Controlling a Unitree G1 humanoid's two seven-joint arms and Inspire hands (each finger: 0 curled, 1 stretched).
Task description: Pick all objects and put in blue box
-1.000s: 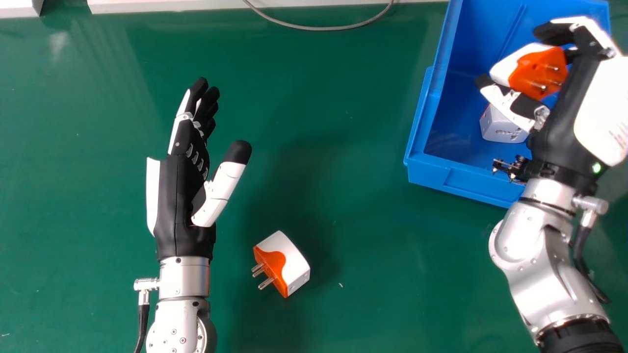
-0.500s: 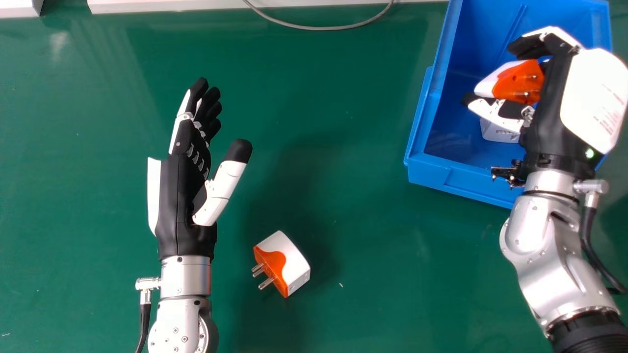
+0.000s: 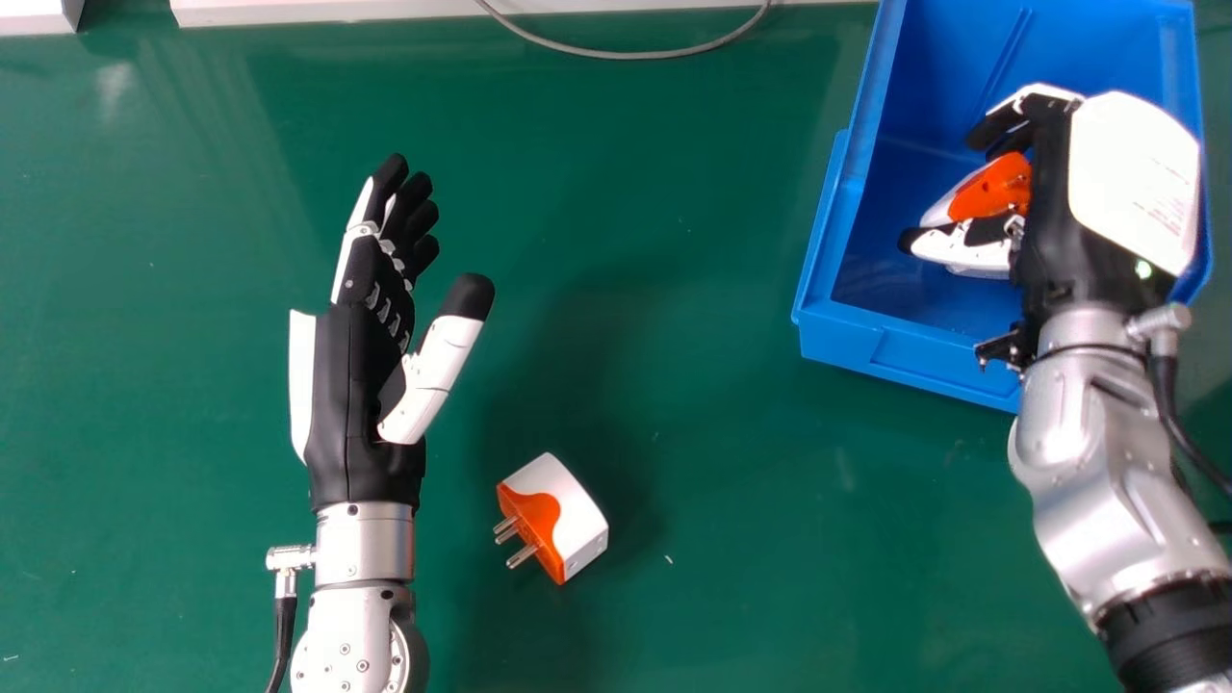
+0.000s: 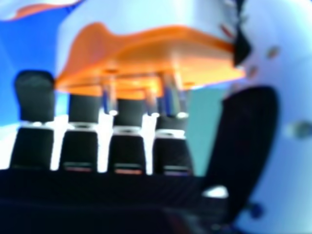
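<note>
Held plug adapter (image 3: 999,188): orange and white, inside the blue box (image 3: 895,356)
Right hand (image 3: 1054,212): curled round that adapter
Loose plug adapter (image 3: 573,505): on the green table (image 3: 674,366)
Left hand (image 3: 356,385): open, over the table
Far edge: grey cable (image 3: 626,55), white ledge (image 3: 337,12)
Count: two clear adapters, one box
Partly hidden: held adapter, behind fingers and thumb
Cut off: white-orange piece (image 4: 34,9), right hand view

Along the green tabletop (image 3: 635,173) runs what seems a white ledge (image 3: 366,10).
</note>
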